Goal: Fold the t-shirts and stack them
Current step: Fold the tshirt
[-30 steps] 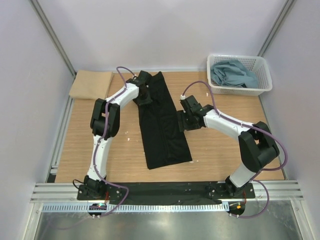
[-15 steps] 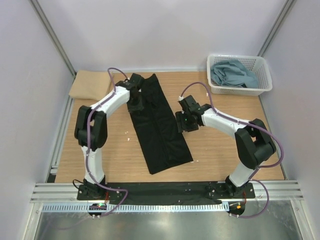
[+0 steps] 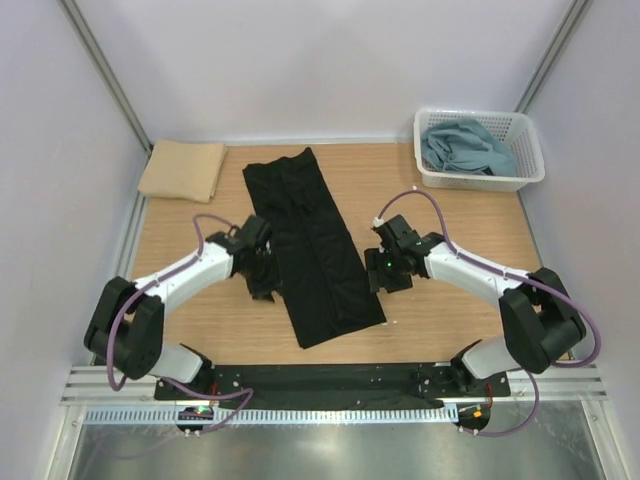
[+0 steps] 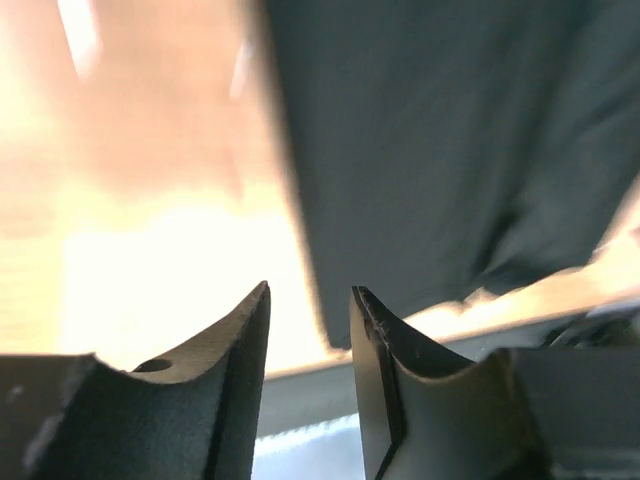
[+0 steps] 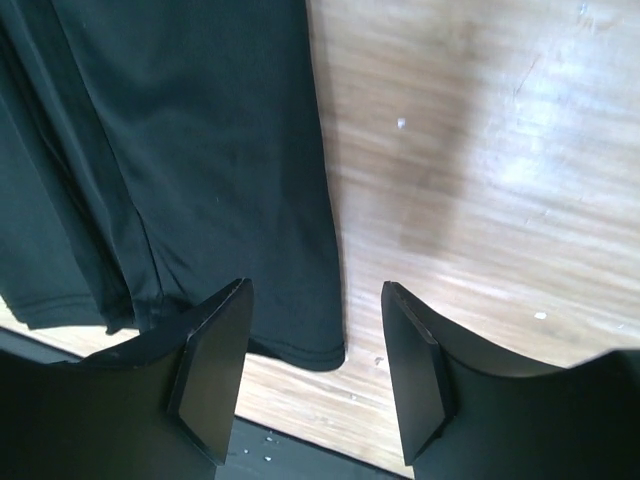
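The black t-shirt (image 3: 310,240) lies flat on the table as a long narrow folded strip running from the back to the near edge. My left gripper (image 3: 262,280) is open and empty beside its left edge near the lower end; the shirt (image 4: 440,150) fills the upper right of the left wrist view. My right gripper (image 3: 380,272) is open and empty beside its right edge; the shirt's hem corner (image 5: 300,340) lies between the jaws in the right wrist view. A folded tan-beige t-shirt (image 3: 182,170) lies at the back left. Blue-grey t-shirts (image 3: 465,147) sit in the basket.
A white lattice basket (image 3: 532,160) stands at the back right corner. Bare wooden table (image 3: 450,320) shows to the right of the black shirt and on the left (image 3: 190,240). A black strip and metal rail run along the near edge (image 3: 330,380).
Both arms have pulled toward the near end of the black shirt. The left gripper has left the shirt's top edge, and the shirt's upper part now lies spread flat.
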